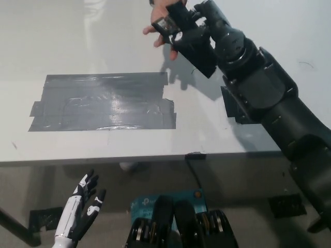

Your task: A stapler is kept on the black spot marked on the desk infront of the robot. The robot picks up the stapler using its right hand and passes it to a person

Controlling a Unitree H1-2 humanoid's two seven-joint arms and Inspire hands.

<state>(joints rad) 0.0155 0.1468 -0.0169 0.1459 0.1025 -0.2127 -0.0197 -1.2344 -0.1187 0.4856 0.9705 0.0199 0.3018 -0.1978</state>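
My black right hand (182, 25) reaches over the far side of the white desk (207, 134), shut on the black stapler (199, 54), which slants down to the right below it. A person's hand (156, 27) is at the stapler's far end, its fingers showing beside and under my hand; whether it grips the stapler I cannot tell. The black spot (239, 107) on the desk has nothing on it and is partly hidden by my right forearm. My white left hand (80, 208) rests open below the desk's near edge at the lower left.
A large patch of grey tape (103, 101) covers the desk's middle left. A black cable (195, 168) hangs over the near edge. Under the desk lies a teal box (147, 202).
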